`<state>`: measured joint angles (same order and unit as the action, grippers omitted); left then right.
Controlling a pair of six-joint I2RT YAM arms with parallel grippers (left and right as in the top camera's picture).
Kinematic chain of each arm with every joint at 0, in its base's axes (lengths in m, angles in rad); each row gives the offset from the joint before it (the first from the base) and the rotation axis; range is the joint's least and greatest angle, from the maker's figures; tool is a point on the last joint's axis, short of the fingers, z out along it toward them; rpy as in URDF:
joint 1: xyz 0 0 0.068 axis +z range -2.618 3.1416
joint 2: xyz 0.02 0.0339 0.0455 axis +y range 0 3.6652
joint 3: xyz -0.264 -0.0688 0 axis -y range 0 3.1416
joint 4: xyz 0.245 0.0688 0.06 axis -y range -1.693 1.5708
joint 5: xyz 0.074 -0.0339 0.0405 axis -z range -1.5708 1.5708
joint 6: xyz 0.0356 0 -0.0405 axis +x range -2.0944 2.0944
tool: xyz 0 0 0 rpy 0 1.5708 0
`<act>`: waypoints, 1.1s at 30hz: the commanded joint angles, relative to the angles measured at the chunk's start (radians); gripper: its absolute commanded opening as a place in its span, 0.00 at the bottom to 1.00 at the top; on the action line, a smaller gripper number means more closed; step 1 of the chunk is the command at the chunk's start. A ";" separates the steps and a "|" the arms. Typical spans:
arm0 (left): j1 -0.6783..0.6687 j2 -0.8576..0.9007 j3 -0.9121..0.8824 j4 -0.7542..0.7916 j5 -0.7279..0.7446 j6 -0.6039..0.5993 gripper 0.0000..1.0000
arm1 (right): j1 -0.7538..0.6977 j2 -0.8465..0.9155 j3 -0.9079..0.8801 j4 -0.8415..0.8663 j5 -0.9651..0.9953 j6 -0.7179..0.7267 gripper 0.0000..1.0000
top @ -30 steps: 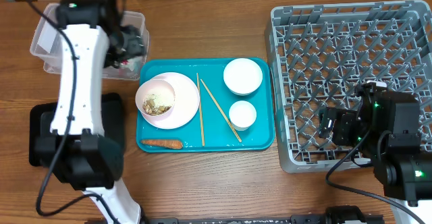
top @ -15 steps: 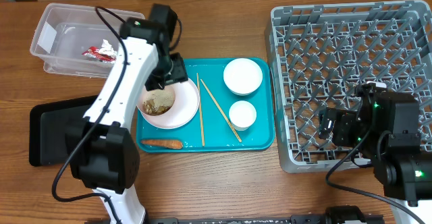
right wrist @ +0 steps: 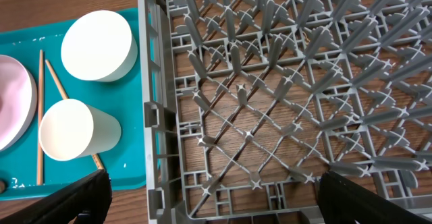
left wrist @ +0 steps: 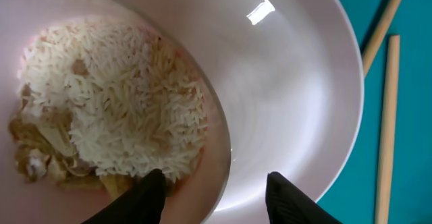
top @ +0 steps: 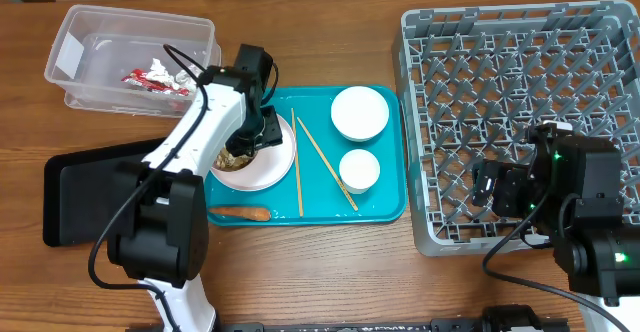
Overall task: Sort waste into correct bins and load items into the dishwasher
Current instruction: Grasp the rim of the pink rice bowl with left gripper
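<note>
A pink bowl of rice and scraps [top: 232,158] sits on a pale plate [top: 278,162] on the teal tray [top: 385,207]. My left gripper [top: 256,132] is open and low over it. In the left wrist view the bowl's rim [left wrist: 219,126] runs between the gripper's [left wrist: 216,200] fingers, one inside on the rice [left wrist: 121,96], one over the plate [left wrist: 304,82]. The tray also holds two chopsticks [top: 298,172], a white bowl [top: 360,112], a white cup [top: 359,169] and a carrot [top: 240,212]. My right gripper [top: 498,187] is open and empty over the grey dish rack [top: 520,32].
A clear bin [top: 75,47] at the back left holds a crumpled wrapper [top: 152,74]. A black bin [top: 85,197] lies at the front left. In the right wrist view my right gripper [right wrist: 223,207] hangs over the rack, with the cup [right wrist: 71,129] and bowl [right wrist: 96,45] beyond its left edge.
My left arm has swung from over the clear bin to the right and down onto the rice bowl. The right arm has not moved.
</note>
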<state>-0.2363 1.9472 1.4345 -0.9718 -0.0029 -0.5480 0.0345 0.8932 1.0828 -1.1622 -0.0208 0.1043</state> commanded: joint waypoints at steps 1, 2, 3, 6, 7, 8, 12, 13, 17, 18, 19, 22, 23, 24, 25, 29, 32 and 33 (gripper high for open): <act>-0.007 0.009 -0.034 0.036 0.005 -0.007 0.49 | 0.004 0.000 0.032 0.003 0.005 0.001 1.00; -0.007 0.009 -0.042 0.050 0.004 -0.006 0.47 | 0.003 0.000 0.032 0.002 0.005 0.001 1.00; -0.008 0.009 -0.052 0.066 0.004 -0.006 0.47 | 0.004 0.000 0.032 0.002 0.005 0.001 1.00; -0.007 0.009 -0.078 0.106 0.004 -0.006 0.44 | 0.003 0.000 0.032 0.000 0.005 0.001 1.00; -0.007 0.009 -0.085 0.116 0.004 -0.006 0.43 | 0.004 0.000 0.032 0.000 0.005 0.001 1.00; -0.007 0.009 -0.089 0.122 0.004 -0.006 0.41 | 0.004 0.000 0.032 0.000 0.005 0.001 1.00; -0.007 0.009 -0.090 0.137 0.004 -0.006 0.34 | 0.004 0.000 0.032 0.000 0.005 0.001 1.00; -0.007 0.009 -0.089 0.142 0.004 -0.006 0.33 | 0.004 0.000 0.032 0.000 0.005 0.001 1.00; -0.007 0.009 -0.089 0.145 0.004 -0.006 0.15 | 0.003 0.000 0.032 0.000 0.005 0.001 1.00; -0.007 0.009 -0.089 0.144 0.003 -0.006 0.08 | 0.004 0.000 0.032 0.000 0.005 0.001 1.00; -0.007 0.009 -0.089 0.143 0.003 -0.005 0.04 | 0.004 0.000 0.032 0.000 0.005 0.001 1.00; -0.006 0.008 -0.089 0.140 0.003 -0.005 0.04 | 0.003 0.000 0.032 -0.001 0.005 0.001 1.00; -0.006 0.008 -0.086 0.135 0.003 -0.005 0.04 | 0.003 0.000 0.032 -0.001 0.005 0.001 1.00; -0.006 0.007 -0.081 0.125 0.003 -0.005 0.04 | 0.003 0.000 0.032 -0.002 0.005 0.001 1.00; -0.006 0.006 -0.073 0.109 0.003 -0.005 0.04 | 0.003 0.000 0.032 -0.003 0.005 0.001 1.00; -0.006 -0.003 -0.006 0.006 -0.017 -0.005 0.04 | 0.003 0.000 0.032 -0.003 0.005 0.001 1.00; -0.006 -0.014 0.063 -0.093 -0.058 -0.006 0.04 | 0.003 0.000 0.032 -0.003 0.005 0.001 1.00; -0.006 -0.021 0.084 -0.123 -0.069 -0.006 0.04 | 0.003 0.000 0.032 -0.003 0.005 0.001 1.00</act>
<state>-0.2363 1.9423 1.4448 -1.0481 -0.0387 -0.5461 0.0341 0.8932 1.0828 -1.1683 -0.0212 0.1047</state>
